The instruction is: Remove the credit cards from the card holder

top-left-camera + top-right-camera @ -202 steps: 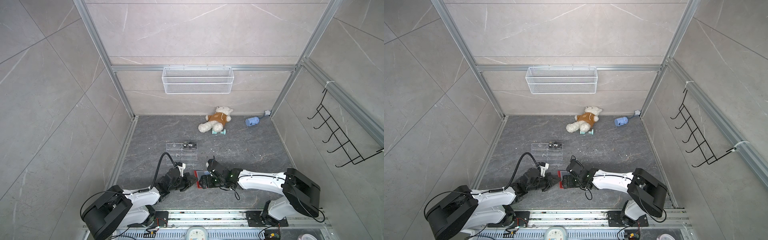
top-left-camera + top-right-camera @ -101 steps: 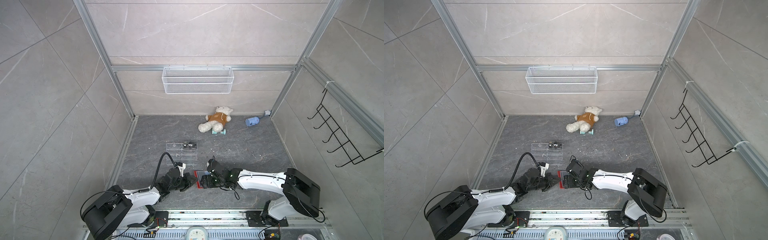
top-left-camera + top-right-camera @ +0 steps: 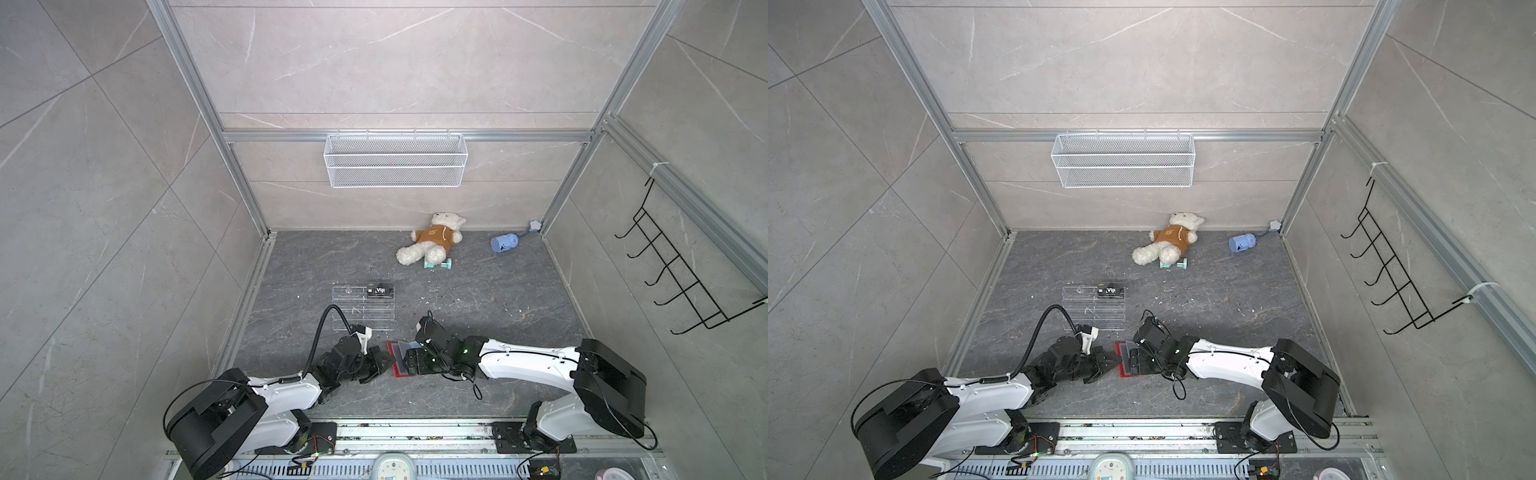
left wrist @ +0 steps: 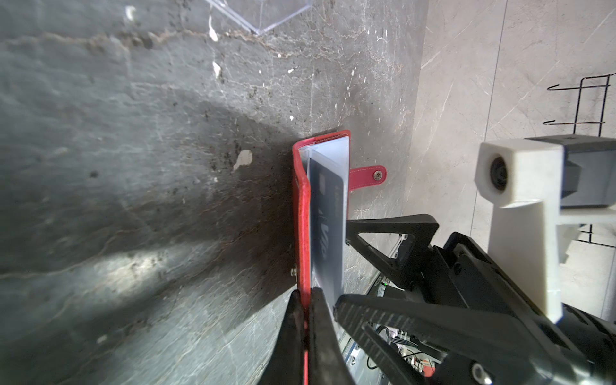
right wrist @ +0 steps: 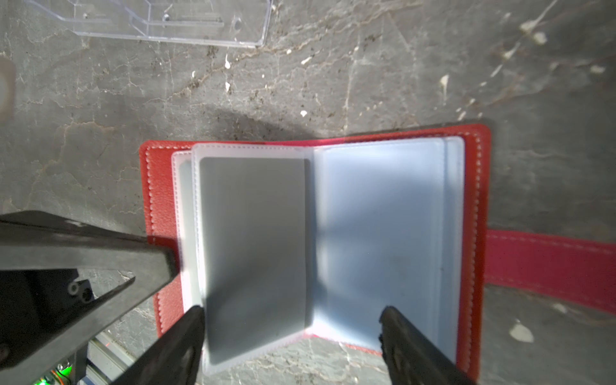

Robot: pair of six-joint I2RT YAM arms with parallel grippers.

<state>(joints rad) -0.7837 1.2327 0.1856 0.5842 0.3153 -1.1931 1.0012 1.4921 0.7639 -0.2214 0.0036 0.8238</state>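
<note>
The red card holder (image 3: 395,363) (image 3: 1121,365) lies open on the floor at the front middle. My left gripper (image 4: 305,296) (image 3: 380,365) is shut on the edge of its red cover (image 4: 303,213), holding that cover up on edge. A dark credit card (image 4: 325,226) sits in a clear sleeve just behind the cover. From above it shows as a grey card (image 5: 253,250) in the raised sleeve. My right gripper (image 5: 291,313) (image 3: 411,361) hangs open over the sleeves, its jaws either side of that sleeve and holding nothing. A black "Vip" credit card (image 3: 380,291) (image 3: 1111,291) rests on the rack.
A clear acrylic rack (image 3: 363,309) stands just behind the card holder. A teddy bear (image 3: 432,243), a teal dumbbell (image 3: 438,264) and a blue item (image 3: 503,243) lie at the back. A wire basket (image 3: 395,160) hangs on the back wall and black hooks (image 3: 681,282) on the right wall.
My right gripper has edged slightly to the right over the open card holder. The left gripper keeps its hold on the cover and has not moved.
</note>
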